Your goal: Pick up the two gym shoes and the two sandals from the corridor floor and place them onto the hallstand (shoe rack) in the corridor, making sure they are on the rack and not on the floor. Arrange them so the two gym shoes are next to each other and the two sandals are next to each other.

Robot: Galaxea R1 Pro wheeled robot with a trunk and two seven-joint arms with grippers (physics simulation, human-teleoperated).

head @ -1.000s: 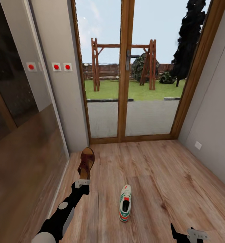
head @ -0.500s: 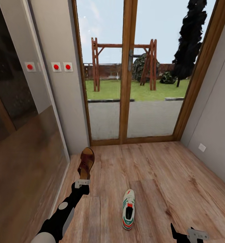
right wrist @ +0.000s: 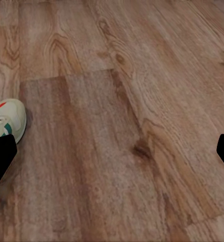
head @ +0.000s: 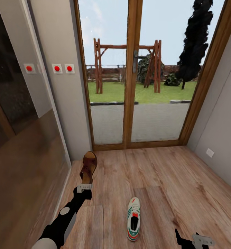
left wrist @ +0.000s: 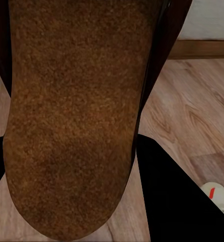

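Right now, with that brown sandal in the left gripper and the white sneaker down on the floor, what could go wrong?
1. The dark brown leather sandal sticks far out beyond the left gripper, held near one end, so it could swing or slip if the arm moves fast.
2. The white sneaker with green stripes lies on the wood-grain floor just ahead, so the base might roll into it.
3. The sandal passes close to the grey wall and could clip it.
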